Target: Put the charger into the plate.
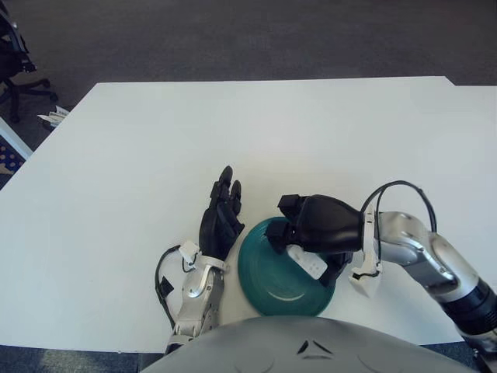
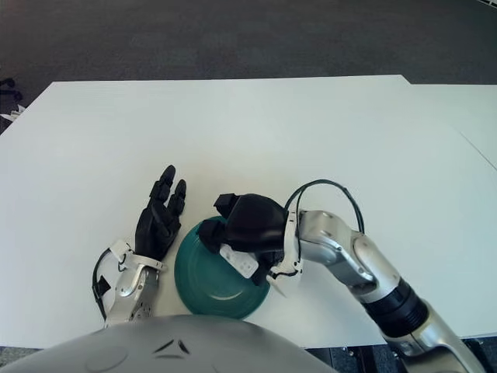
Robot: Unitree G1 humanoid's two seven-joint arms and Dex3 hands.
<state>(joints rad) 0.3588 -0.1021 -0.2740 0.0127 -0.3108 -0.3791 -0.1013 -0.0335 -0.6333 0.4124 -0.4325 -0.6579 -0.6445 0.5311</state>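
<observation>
White laminate table, rectangular, on dark grey carpet; 4 items logged upon it.

Item 1: round teal glazed plate, at the near edge of the table, just ahead of the robot's torso. Its far right portion is covered by the working hand.

Item 2: small white plastic charger, oblong, slightly tilted. It shows beneath the working hand, over the right half of the plate's bowl. Whether its underside touches the glaze cannot be told from where I stand.

Item 3: right hand, black, 3 fingers, on a silver forearm with a looping black cable. It hangs over the plate's far right rim, fingers curled down and closed around the charger's upper end.

Item 4: left hand, black, idle, just beside the plate's left rim, fingers extended and loosely spread toward the far side, gripping nothing.

Progress, as judged: carriage of the charger to the plate appears complete, since the charger sits inside the plate's outline. Outstanding: lower it the last bit if it is not yet seated, loosen the fingers, and lift the right hand clear without dragging the charger back over the rim. Task reckoned late-stage, with only the release undone.
</observation>
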